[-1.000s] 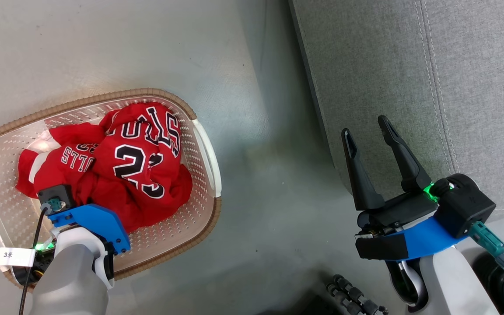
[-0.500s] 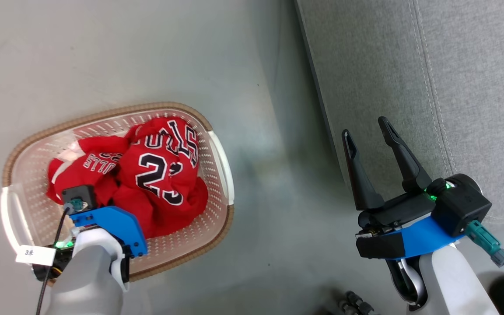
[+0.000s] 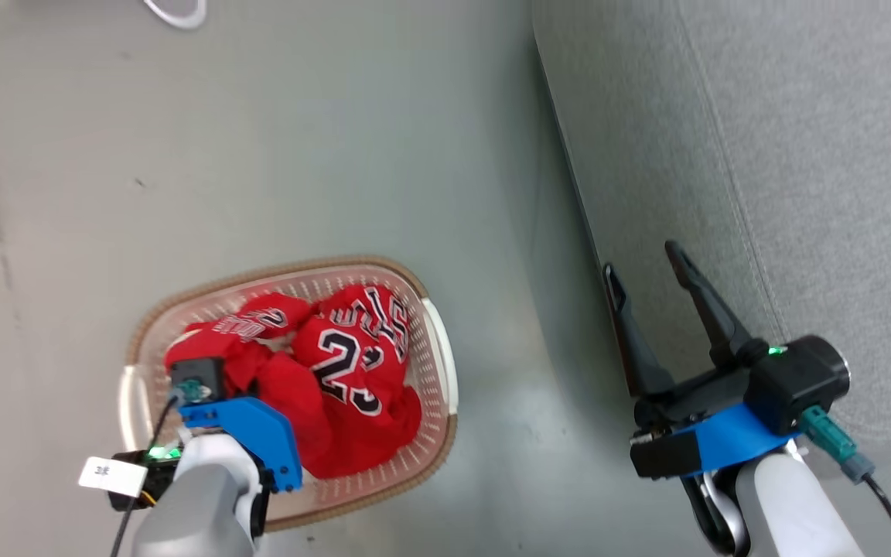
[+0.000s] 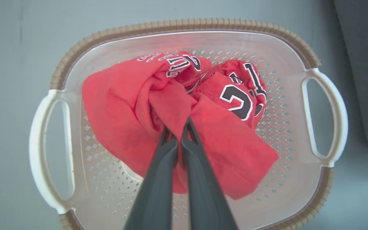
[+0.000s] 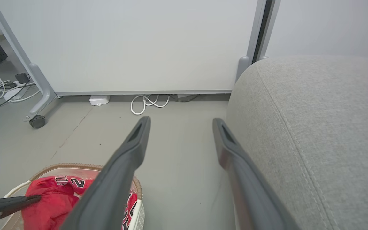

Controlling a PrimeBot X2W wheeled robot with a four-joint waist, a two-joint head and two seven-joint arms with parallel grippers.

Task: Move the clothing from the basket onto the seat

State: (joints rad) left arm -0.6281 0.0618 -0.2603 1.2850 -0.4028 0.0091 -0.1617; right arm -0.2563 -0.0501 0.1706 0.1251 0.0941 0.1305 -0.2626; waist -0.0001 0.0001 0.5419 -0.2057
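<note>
In the head view we read the black, white-outlined number 23 on the red jersey [image 3: 353,371]. The arched lettering above it is creased, and we cannot make out the whole word. In the left wrist view we read a clear 2 on that jersey [image 4: 238,102], with the next digit folded away. A small white tag [image 3: 111,476] at the lower left of the head view bears dark marks too small to read.

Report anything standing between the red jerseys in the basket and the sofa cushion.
Nothing on the floor between basket and sofa cushion. The open right end effector hovers at the cushion's edge, where the jerseys may pass.
</note>
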